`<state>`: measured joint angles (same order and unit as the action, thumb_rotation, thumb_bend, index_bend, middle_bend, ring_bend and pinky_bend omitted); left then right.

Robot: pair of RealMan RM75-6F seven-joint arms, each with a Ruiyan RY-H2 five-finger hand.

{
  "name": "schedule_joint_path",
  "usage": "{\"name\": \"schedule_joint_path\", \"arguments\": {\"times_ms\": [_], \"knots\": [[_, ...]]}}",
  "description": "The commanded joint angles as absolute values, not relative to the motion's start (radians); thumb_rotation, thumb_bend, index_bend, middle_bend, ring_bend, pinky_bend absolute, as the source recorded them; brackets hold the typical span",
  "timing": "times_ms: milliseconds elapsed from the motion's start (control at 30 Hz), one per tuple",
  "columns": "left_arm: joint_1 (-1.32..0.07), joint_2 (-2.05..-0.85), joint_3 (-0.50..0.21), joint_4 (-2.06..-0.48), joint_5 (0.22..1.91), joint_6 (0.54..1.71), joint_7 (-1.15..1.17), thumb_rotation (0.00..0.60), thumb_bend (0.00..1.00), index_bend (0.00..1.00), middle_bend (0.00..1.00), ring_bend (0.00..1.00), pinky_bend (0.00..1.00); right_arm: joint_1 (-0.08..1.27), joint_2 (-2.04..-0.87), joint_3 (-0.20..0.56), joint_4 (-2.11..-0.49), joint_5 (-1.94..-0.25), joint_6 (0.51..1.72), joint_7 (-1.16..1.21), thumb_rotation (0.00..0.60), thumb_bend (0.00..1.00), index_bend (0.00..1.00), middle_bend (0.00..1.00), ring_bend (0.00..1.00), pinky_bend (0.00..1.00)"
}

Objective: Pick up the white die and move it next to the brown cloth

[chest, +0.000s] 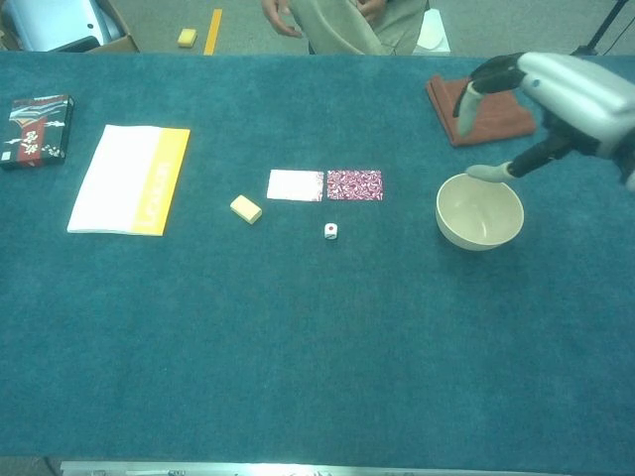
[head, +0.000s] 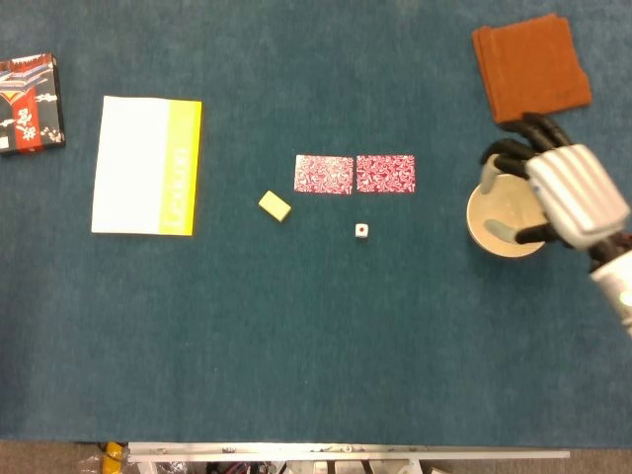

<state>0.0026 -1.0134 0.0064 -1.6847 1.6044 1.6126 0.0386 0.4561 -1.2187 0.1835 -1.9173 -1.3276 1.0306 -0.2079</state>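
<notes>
My right hand (head: 568, 193) reaches in from the right side of the table (head: 296, 336), held above the cream bowl (head: 506, 219), with the wrist trailing off toward the right edge of the head view. Its silver back faces up and the dark fingers (head: 513, 148) point left, toward the middle of the table. In the chest view the same hand (chest: 566, 94) hangs in the air over the bowl (chest: 479, 213), between it and the brown cloth (chest: 478, 107). My fingers are spread apart, the thumb (chest: 506, 169) well clear of the others, and nothing lies between them (I cannot tell for sure whether a fingertip brushes the bowl's rim, but the hand looks to be above it). My left hand is out of both views.

The white die (head: 361, 230) sits on the table, a red spot on its top face, well apart from my hand and far from the cloth (head: 530, 67), which lies folded in the far right corner. The die (chest: 330, 231) is just in front of two patterned cards (head: 355, 174) lying side by side. A small yellow block (head: 275, 205) lies to its left, and further left a white and yellow booklet (head: 146, 165) and a dark box (head: 30, 104) at the table's edge.
</notes>
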Motion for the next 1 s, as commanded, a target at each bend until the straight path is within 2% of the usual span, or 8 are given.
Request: {"name": "schedule_joint_path", "arguments": {"times_ms": [33,300,1000], "knots": [[0.004,-1.013,0.007,-1.683,1.606,1.614,0.037,0.6,0.46,0.3,0.3,0.18,0.21,0.496,-1.268,0.199,-1.896,-1.279,1.001,-0.25,0.6,0.15,0.52,0.36,0.14,0.09],[0.005,-1.017,0.007,-1.673,1.607,1.613,0.029,0.6,0.46,0.3,0.3,0.18,0.21,0.586,-1.371,0.212,-1.856,-1.182,0.963,-0.348,0.6,0.15,0.52,0.36,0.14,0.09],[0.016,-1.029,0.005,-1.636,1.6,1.622,-0.008,0.6,0.45,0.3,0.3,0.18,0.19,0.78,-1.635,0.155,-1.69,-1.037,0.958,-0.688,0.6,0.15,0.52,0.36,0.12,0.09]]}}
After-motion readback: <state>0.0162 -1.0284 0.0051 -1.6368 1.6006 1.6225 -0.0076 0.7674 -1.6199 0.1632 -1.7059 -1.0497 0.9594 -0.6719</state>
